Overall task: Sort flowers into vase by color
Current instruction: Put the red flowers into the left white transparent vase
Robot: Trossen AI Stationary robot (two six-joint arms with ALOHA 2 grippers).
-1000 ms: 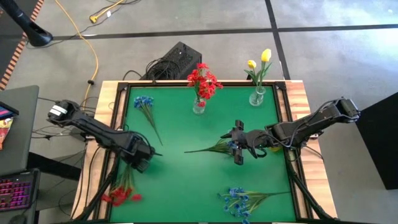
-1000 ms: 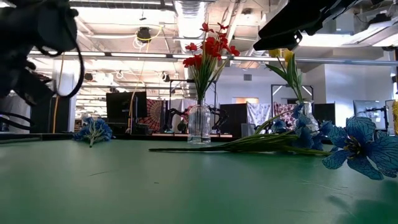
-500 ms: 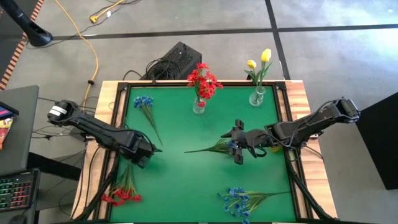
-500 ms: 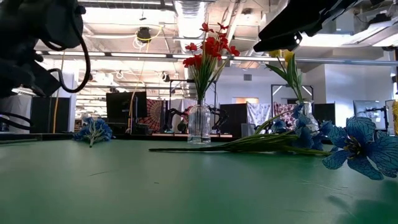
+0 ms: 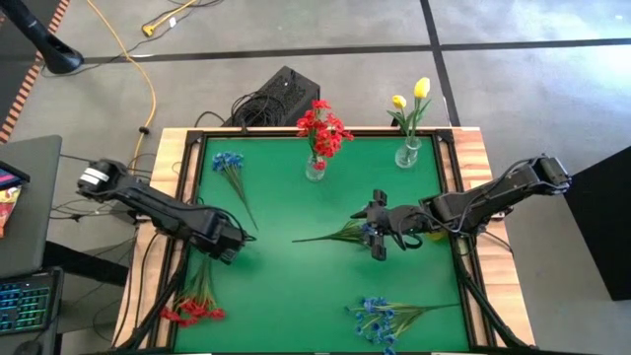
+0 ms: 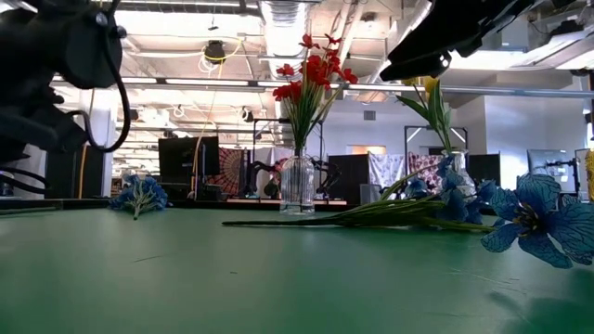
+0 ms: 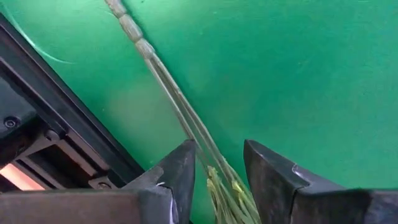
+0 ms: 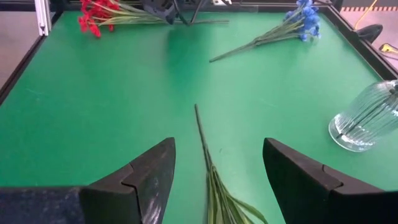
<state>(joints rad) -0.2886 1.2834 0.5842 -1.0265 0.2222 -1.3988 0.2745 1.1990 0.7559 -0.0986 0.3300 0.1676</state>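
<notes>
A red spray lies at the table's near left, its stems running under my left gripper. That gripper points steeply down, open, with a finger on either side of the stems. My right gripper hovers open above a leafy spray with blue blooms that lies flat at mid-table. A third spray, blue, lies at the far left and another blue one near the front edge. Red flowers stand in a glass vase. Yellow buds stand in a second vase. My left gripper has its fingers on either side of the red spray's stems, from above and across them. The stems lie on the table. I cannot tell whether the fingers touch them.
A dark raised frame borders the green mat close beside my left gripper. Open mat lies between the two arms. Both vases stand at the far edge. A black box with cables sits beyond the table.
My left gripper has rolled a little about its own pointing line over the red spray's stems, staying nearly in place. The spray lies as before.
</notes>
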